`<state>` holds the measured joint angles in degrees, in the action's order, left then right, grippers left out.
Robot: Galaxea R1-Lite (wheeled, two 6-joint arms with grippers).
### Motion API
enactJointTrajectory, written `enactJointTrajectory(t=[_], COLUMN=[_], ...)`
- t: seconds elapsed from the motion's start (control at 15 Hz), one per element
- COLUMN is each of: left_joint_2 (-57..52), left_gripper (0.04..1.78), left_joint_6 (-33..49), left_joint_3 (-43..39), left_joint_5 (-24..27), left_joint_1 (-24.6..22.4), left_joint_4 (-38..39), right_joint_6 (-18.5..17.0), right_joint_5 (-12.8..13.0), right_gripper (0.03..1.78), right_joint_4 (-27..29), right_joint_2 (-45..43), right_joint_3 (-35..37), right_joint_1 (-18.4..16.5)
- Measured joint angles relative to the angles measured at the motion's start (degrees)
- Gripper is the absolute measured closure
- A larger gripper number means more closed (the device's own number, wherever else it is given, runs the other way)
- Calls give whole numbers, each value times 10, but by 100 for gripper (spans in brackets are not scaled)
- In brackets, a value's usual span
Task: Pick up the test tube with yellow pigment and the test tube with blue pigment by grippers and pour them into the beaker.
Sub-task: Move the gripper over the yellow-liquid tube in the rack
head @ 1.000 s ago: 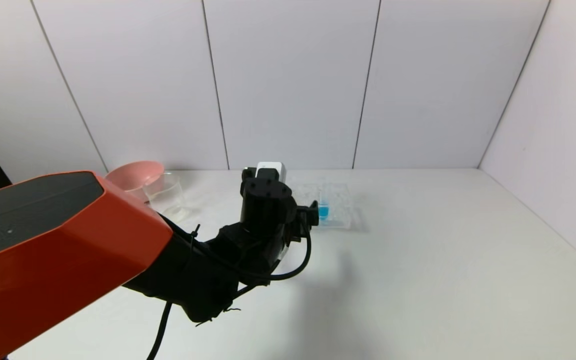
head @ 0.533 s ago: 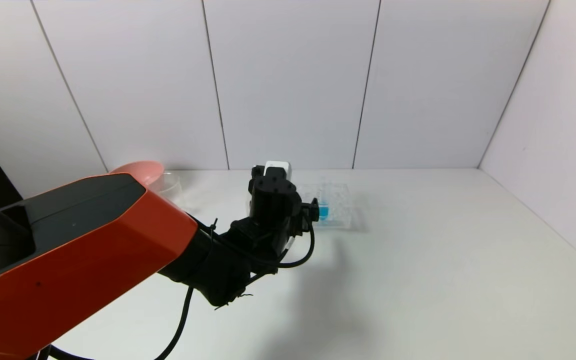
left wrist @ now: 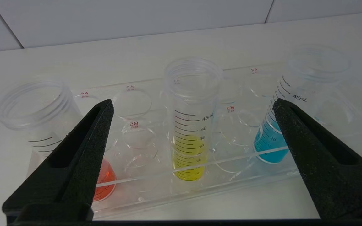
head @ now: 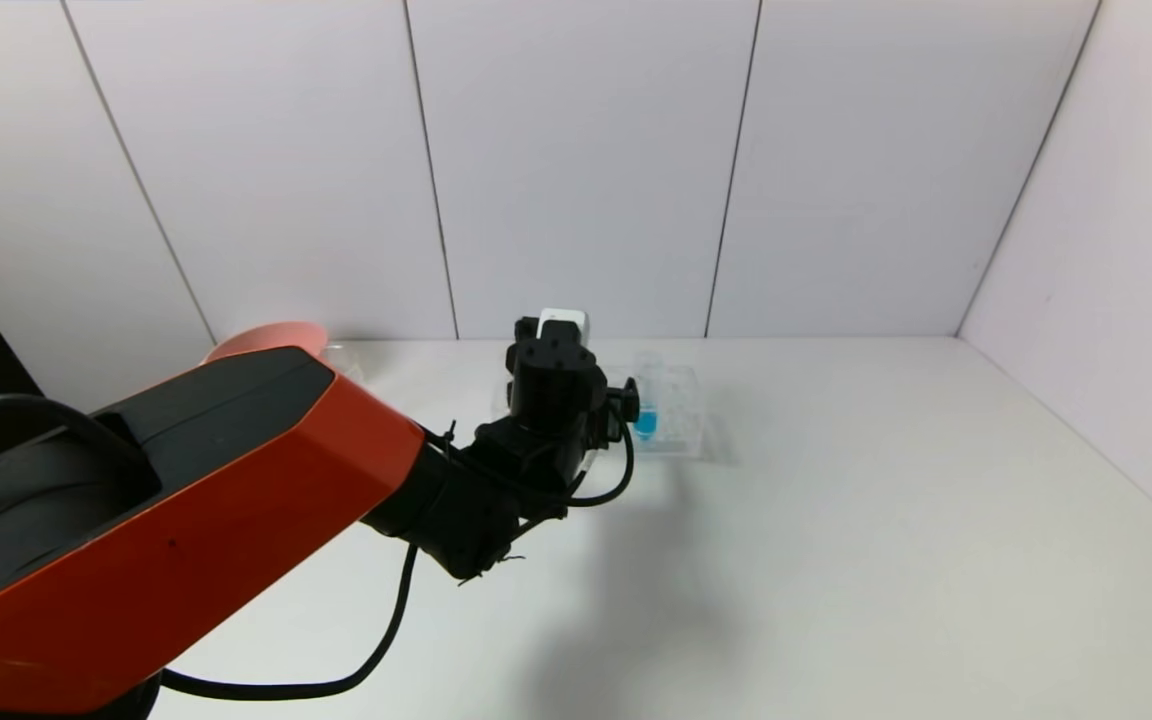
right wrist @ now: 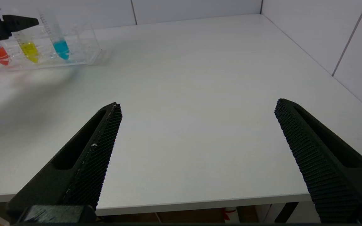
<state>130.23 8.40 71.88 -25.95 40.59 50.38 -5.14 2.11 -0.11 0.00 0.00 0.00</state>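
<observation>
From the head camera, a white table (head: 836, 560) ran back to a wall of pale panels, with a second panelled wall closing its right side. The right half of the top lay open as far as that wall. The left arm (head: 186, 520), orange-shelled, reached in from the near left, and the left gripper (head: 576, 345) hung at the clear tube rack (head: 681, 420) near the back of the table. Only the test tube with blue pigment (head: 646, 420) showed there; the arm covered the rest of the rack. A pink bowl (head: 266, 338) peeked over the arm at the far left, with a sliver of the beaker (head: 344, 355) just beside it.

In the left wrist view, the gripper's two black fingers (left wrist: 83, 150) stood spread wide, holding nothing, just short of the rack's near edge. Three tubes stood upright in the rack: the test tube with yellow pigment (left wrist: 191, 125) centred between the fingers, the blue one toward one finger, and a tube with orange-red liquid (left wrist: 39, 125) partly behind the other. Several rack holes between them were vacant.

In the right wrist view, the right gripper (right wrist: 196, 141) hovered low near the table's front edge, its two ribbed fingers wide apart and ungripping. Bare white surface stretched ahead to the corner of the walls. The rack with its three tubes sat well apart from it, with the tip of the left gripper at the orange-red end.
</observation>
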Motion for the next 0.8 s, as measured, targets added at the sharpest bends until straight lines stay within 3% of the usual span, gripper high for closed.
enactJointTrajectory(t=[0.8], left_joint_2=[28], left_gripper=[4], left_joint_6=[4], left_joint_3=[17], left_joint_5=[1], left_joint_1=[-7], left_joint_4=[2], right_joint_6=[0], right_joint_5=[0], right_gripper=[4], right_joint_4=[0], right_joint_2=[0], right_joint_3=[0], right_joint_1=[0])
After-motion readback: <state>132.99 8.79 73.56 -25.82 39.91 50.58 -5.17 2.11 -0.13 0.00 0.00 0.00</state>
